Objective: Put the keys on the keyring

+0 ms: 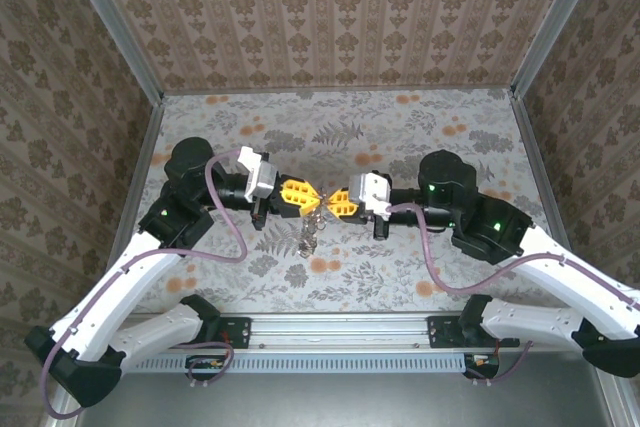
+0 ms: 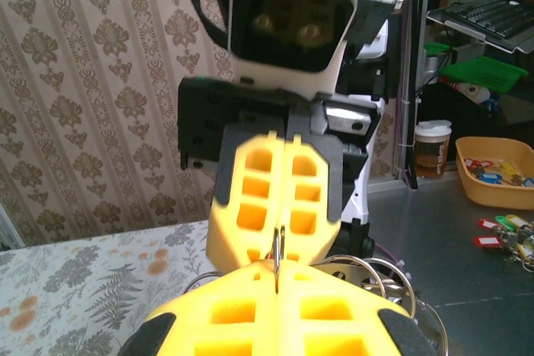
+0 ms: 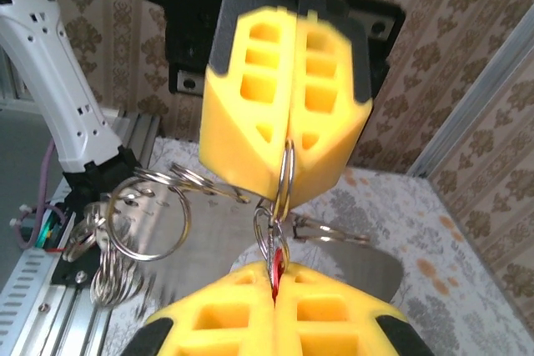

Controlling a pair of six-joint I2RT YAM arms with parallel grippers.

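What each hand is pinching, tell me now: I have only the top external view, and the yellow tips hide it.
Observer: In the right wrist view, the right hand is shut on a red sliver, seemingly a key's head.
Operator: Now the left one.
Observer: The left hand is shut on a thin metal ring, held edge-on between its fingertips.
Operator: Report what else hangs there.
Observer: More silvery rings dangle in a linked bunch beside the two hands.
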